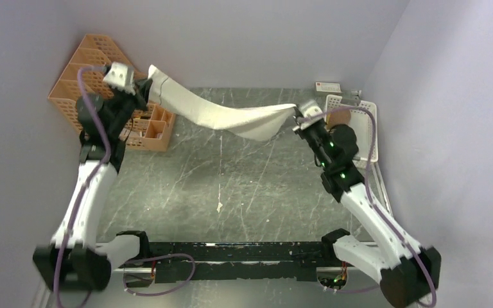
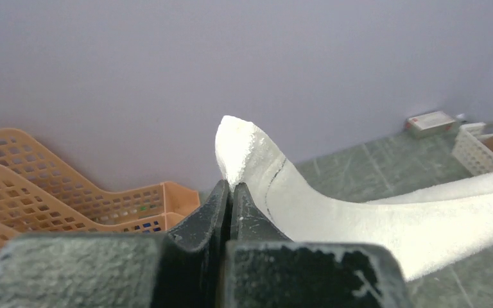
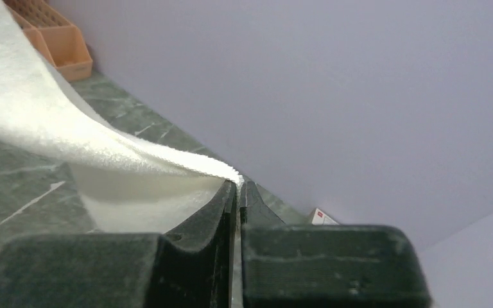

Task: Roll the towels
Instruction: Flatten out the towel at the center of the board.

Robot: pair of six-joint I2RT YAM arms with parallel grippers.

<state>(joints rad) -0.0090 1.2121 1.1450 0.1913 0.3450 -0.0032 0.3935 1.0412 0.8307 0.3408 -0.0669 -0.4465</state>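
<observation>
The cream-white towel (image 1: pixel 231 117) hangs stretched in the air between my two grippers, sagging in the middle above the far part of the table. My left gripper (image 1: pixel 146 91) is shut on its left corner, which sticks up past the jaws in the left wrist view (image 2: pixel 239 149). My right gripper (image 1: pixel 297 114) is shut on its right corner; that corner shows in the right wrist view (image 3: pixel 226 172). A brown shape (image 1: pixel 339 117) lies in the white basket behind the right gripper, mostly hidden; I cannot tell if it is the brown towel.
An orange lattice rack (image 1: pixel 83 64) stands at the far left, just behind the left gripper. A white basket (image 1: pixel 366 128) sits at the far right by the wall. A small white box (image 1: pixel 328 87) lies at the back wall. The table top is dark green marble.
</observation>
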